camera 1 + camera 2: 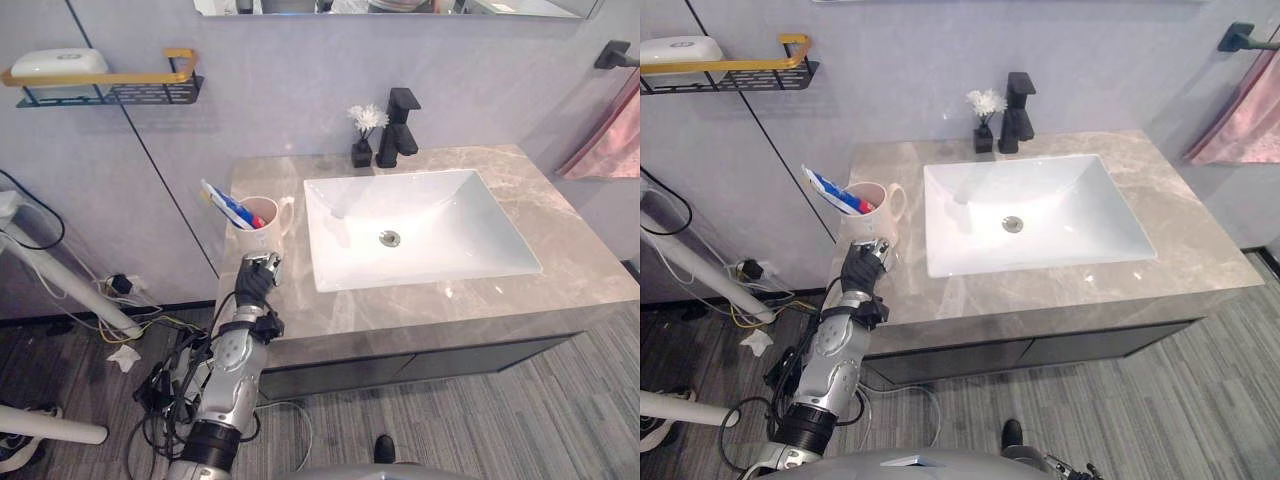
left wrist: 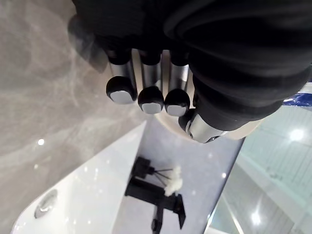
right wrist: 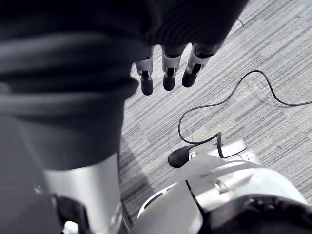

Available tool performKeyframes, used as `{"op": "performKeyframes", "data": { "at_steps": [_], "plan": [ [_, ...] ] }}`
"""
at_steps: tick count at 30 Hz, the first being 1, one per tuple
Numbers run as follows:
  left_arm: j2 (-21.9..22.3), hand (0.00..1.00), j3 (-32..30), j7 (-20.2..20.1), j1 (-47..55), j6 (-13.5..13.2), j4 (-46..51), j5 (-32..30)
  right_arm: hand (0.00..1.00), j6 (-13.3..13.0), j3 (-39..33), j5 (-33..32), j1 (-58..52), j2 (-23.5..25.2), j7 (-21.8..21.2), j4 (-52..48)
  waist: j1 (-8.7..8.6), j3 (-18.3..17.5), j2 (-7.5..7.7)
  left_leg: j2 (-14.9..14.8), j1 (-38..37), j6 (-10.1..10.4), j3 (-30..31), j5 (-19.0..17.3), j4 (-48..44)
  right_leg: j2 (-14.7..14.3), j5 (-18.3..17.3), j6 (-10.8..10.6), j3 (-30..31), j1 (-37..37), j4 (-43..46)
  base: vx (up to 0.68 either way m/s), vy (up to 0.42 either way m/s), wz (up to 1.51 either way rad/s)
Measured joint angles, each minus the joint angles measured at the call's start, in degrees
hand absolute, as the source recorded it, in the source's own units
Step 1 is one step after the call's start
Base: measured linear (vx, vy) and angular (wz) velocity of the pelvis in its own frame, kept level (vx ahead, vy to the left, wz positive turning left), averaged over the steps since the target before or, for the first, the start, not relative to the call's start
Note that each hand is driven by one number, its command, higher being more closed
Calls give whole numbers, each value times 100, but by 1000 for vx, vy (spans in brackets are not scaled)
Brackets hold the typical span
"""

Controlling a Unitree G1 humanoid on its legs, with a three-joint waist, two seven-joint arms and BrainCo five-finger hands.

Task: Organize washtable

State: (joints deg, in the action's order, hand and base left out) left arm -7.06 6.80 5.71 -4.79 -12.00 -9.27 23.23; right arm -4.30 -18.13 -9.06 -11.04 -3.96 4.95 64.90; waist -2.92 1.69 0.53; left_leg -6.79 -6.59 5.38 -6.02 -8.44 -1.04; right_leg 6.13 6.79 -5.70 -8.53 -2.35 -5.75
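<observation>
A cream mug (image 1: 262, 225) stands at the left end of the marble washtable (image 1: 580, 250), holding a blue-and-white toothpaste tube (image 1: 225, 205) and a red-tipped item. My left hand (image 1: 258, 275) rests on the counter just in front of the mug, its fingers (image 2: 151, 97) curled closed, thumb beside the mug's base. I cannot tell whether it touches the mug. My right hand (image 3: 168, 73) hangs open above the striped floor, holding nothing.
A white basin (image 1: 330, 200) is sunk into the counter's middle, with a black faucet (image 1: 400, 130) and a small black vase of white flowers (image 1: 365, 135) behind it. A wall shelf (image 1: 110, 90) holds a white soap dish (image 1: 58, 63). A pink towel (image 1: 605, 145) hangs at right.
</observation>
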Motion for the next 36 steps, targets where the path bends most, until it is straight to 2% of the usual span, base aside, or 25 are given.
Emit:
{"op": "performKeyframes", "data": {
  "at_steps": [10,14,22,31,36],
  "plan": [
    [-2,100,-60,130,-422,-51,-500,-12,0,1,-5,9,-1,0,-3,-13,-23,1,-2,-5,-16,2,-28,-13,-8,-9,0,0,26,3,-1,-1,0,0],
    [-5,100,-280,212,-603,-59,-739,-130,0,1,-6,9,-1,-1,-4,-17,-29,2,-7,-35,-76,24,-139,-45,-13,-58,2,3,133,1,-1,2,-5,-14],
    [-34,100,-510,347,-1032,-67,-1160,-238,0,5,-60,11,-69,16,-49,-204,-123,20,-51,-56,-76,48,-197,-69,-10,-98,0,4,181,-41,-1,7,-1,-4],
    [-224,100,-699,428,-1568,-19,-1772,-354,0,4,-77,11,-95,14,-108,-214,-143,38,-64,-61,-124,46,-314,-105,-13,-128,1,4,300,-66,-1,3,3,-7],
    [-338,100,-764,495,-1832,25,-1842,-352,0,4,-169,9,-116,12,-148,-241,-154,161,-91,-64,-82,47,-340,-111,-9,-138,2,4,324,-128,0,2,-1,-1]
  ]
}}
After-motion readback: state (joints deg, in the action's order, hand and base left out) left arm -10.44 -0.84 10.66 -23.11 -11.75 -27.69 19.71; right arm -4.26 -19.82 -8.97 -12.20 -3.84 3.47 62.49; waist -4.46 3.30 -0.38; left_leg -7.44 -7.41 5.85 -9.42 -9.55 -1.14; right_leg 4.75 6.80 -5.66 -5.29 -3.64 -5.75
